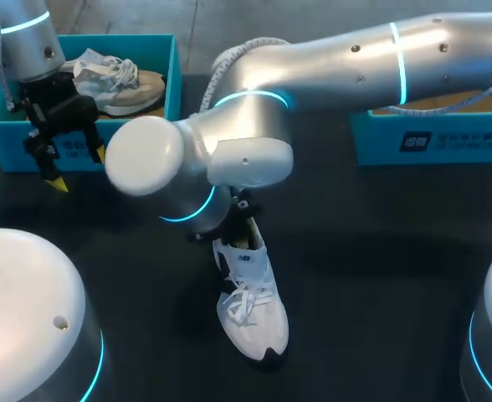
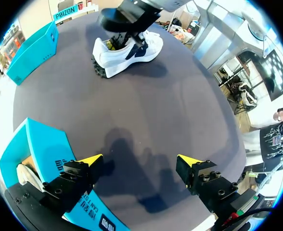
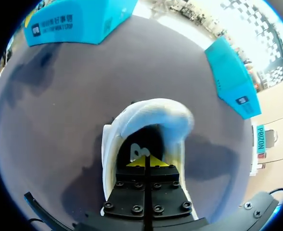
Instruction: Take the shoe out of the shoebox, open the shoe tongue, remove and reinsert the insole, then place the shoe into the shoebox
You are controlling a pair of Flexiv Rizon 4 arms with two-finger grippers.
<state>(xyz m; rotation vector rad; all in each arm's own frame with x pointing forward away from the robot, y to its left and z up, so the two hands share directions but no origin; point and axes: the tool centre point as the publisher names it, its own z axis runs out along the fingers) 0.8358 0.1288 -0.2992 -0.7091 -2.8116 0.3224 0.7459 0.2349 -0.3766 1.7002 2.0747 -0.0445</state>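
The white sneaker (image 1: pixel 250 314) lies loose on the table (image 1: pixel 380 251) with nothing pinning it. A pull from the right hand (image 3: pixel 145 161) could therefore lift or roll the whole sneaker, or the thin insole (image 3: pixel 135 151) could slip free. The right arm is stretched across to the sneaker's heel end with its hand sunk in the sneaker's mouth and its fingers pressed together, though whether the insole's edge is pinched between them cannot be told. The left hand (image 1: pixel 79 167) hangs well apart from the sneaker, spread wide and empty, by the blue shoebox (image 1: pixel 158 59) off past the sneaker's heel.
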